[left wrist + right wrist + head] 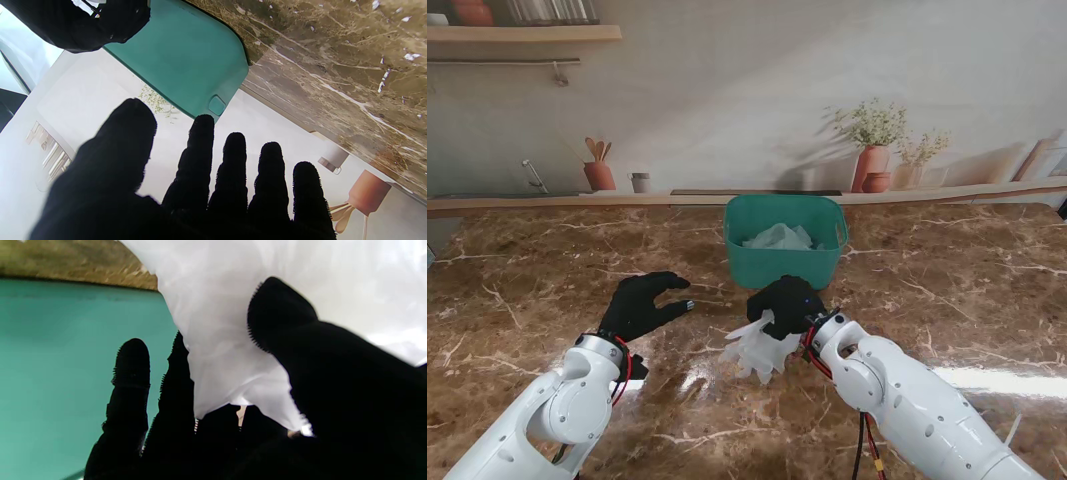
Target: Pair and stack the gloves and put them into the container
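Observation:
A teal container (785, 256) stands on the marble table, with crumpled white gloves (778, 238) inside it. My right hand (787, 304), in a black cover, is shut on white gloves (758, 348) just in front of the container; the gloves' fingers hang toward me. The right wrist view shows the white gloves (233, 323) pinched between thumb (300, 340) and fingers (173, 383), with the container wall (66, 356) close behind. My left hand (642, 305) hovers open to the left of the gloves, fingers (233, 166) spread, facing the container (186, 63).
The marble table (947, 300) stretches wide on both sides. A ledge (577, 203) along the back wall is a printed backdrop with vases (872, 165) and a pot (599, 175).

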`<state>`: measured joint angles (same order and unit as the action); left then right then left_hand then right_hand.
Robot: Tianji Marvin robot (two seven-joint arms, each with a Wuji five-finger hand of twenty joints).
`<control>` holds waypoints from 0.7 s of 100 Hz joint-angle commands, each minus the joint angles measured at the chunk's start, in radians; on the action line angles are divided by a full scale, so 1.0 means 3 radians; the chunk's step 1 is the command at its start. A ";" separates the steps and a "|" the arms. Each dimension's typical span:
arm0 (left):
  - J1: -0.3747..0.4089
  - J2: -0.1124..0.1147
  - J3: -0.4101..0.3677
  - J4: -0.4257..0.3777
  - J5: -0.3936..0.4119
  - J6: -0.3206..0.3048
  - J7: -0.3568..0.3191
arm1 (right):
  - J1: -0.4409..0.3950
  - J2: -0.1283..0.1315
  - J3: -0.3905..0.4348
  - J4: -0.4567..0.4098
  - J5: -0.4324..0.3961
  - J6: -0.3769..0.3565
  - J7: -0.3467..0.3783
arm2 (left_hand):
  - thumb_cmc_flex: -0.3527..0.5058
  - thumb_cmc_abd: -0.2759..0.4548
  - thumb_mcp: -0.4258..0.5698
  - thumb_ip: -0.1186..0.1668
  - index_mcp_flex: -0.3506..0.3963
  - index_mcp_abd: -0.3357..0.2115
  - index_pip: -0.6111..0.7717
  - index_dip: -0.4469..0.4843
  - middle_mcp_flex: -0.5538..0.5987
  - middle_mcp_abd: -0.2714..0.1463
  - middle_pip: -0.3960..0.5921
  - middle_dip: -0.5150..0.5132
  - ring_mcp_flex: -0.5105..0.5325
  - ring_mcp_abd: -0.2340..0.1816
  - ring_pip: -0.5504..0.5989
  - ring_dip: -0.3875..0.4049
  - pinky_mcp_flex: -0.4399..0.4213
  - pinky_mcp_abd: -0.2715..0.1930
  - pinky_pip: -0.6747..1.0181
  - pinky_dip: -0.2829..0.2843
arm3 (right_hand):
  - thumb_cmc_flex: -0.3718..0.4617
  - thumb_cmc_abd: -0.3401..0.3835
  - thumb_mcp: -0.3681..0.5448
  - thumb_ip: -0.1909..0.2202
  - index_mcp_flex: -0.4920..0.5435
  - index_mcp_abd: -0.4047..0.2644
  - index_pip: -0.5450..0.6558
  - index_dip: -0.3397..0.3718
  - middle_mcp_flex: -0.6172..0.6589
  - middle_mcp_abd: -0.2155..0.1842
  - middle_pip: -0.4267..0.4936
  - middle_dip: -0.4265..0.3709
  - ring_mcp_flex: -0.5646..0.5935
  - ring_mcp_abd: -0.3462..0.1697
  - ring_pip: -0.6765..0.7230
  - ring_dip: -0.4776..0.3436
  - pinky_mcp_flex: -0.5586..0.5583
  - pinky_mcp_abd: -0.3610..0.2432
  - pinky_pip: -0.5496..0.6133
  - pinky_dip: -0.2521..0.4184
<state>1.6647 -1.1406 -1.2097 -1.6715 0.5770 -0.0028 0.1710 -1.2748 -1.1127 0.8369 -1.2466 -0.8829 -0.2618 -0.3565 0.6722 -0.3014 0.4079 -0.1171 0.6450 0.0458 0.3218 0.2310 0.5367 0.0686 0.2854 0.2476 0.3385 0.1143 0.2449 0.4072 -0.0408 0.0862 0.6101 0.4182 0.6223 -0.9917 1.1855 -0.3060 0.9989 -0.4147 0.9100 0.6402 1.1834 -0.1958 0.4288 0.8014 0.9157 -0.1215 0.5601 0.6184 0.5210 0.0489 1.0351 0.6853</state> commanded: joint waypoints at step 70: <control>-0.0030 0.0009 0.0042 0.0037 -0.0024 -0.0034 -0.0051 | -0.0475 0.0151 0.0475 -0.0076 0.0028 -0.0405 0.0666 | 0.0031 0.0170 -0.0125 0.0111 0.0087 -0.0084 0.0041 0.0026 0.0026 -0.0090 -0.0075 -0.0035 0.0100 -0.0137 -0.0110 -0.0040 -0.0014 -0.0066 -0.0130 -0.0013 | -0.1404 0.0274 -0.0212 0.0393 -0.0277 0.0438 -0.1079 0.0182 -0.1835 0.0409 -0.0957 -0.1711 -0.1302 0.0392 -0.1333 -0.0966 -0.0905 0.0254 -0.1026 -0.0080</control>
<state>1.6552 -1.1397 -1.2017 -1.6642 0.5708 -0.0104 0.1543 -1.4008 -1.0748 0.9799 -1.2609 -0.8811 -0.3879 -0.1636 0.6727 -0.2823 0.3970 -0.1171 0.6451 0.0458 0.3218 0.2311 0.5367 0.0686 0.2853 0.2475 0.3385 0.1142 0.2449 0.4071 -0.0408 0.0862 0.5984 0.4182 0.2811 -0.9311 1.1427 -0.2327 0.9217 -0.2978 0.6307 0.6684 0.6790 -0.0825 0.1631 0.3173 0.5666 -0.0258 0.1929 0.3636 0.2777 0.0997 0.7631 0.6850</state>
